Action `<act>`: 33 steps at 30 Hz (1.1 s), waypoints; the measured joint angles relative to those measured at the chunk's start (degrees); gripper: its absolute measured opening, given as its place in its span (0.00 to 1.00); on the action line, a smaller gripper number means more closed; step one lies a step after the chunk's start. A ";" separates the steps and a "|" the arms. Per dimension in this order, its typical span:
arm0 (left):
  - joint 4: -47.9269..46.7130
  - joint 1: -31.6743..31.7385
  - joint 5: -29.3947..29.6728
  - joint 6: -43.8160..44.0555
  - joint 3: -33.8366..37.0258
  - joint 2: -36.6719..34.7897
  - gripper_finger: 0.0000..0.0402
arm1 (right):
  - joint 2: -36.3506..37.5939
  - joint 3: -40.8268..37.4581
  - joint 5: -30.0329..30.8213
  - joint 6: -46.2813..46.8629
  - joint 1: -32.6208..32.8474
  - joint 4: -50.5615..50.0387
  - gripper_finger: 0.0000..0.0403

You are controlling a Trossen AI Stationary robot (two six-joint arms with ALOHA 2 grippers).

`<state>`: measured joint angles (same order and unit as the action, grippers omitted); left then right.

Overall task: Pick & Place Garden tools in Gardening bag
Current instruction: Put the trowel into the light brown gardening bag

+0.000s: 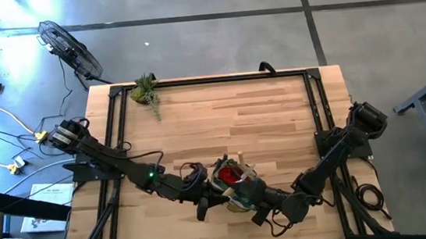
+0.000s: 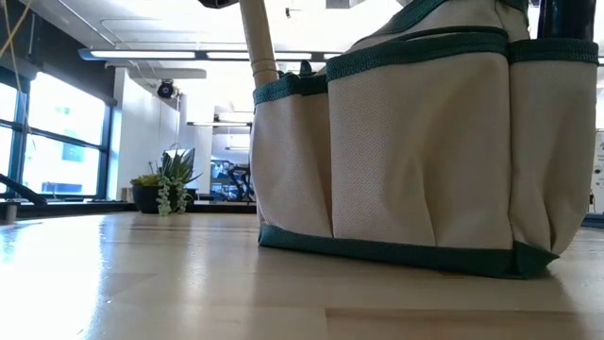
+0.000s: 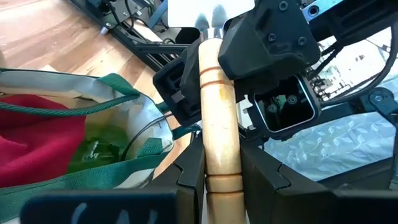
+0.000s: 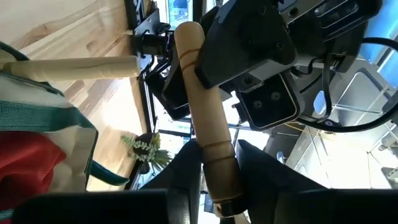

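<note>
Currently: wooden tool handle (image 3: 219,118) clamped at opposite ends by my left gripper (image 3: 221,177) and right gripper (image 4: 219,171), both closed on it above the gardening bag (image 1: 233,182). Advice: one lets go before lowering, handle upright into bag.

Grey concrete floor (image 1: 212,25) w/ dark seams around a light wood table (image 1: 228,110) in a black frame. Black fan (image 1: 69,48) stands on the floor near the table's far left corner; cables trail beside it. Low view: big windows (image 2: 57,142) at left, bright ceiling light strips (image 2: 179,55), potted plant (image 2: 165,189) at the far table edge.
</note>
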<state>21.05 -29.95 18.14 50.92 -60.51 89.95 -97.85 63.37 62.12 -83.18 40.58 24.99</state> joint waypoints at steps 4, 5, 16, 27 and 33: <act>-0.61 0.00 0.39 0.62 0.00 -0.02 0.16 | -0.04 -0.02 -0.08 0.42 -0.02 -0.28 0.18; -0.60 -0.02 0.39 0.65 0.00 -0.02 0.18 | -0.04 -0.02 -0.10 0.94 -0.03 -0.34 0.18; 3.66 -0.04 0.45 -0.43 -0.02 -0.19 0.37 | -0.08 0.00 2.47 10.69 -0.31 0.18 0.15; 4.09 -0.04 -1.74 -4.64 -0.02 -4.14 0.38 | 0.06 0.19 -1.76 22.18 0.59 5.30 0.15; 4.04 -0.15 -3.00 -5.73 0.00 -6.01 0.38 | 0.18 0.22 -2.72 25.88 0.21 5.36 0.15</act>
<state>25.08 -30.11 15.14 45.19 -60.51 83.94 -97.67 63.59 59.41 -57.30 40.79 30.35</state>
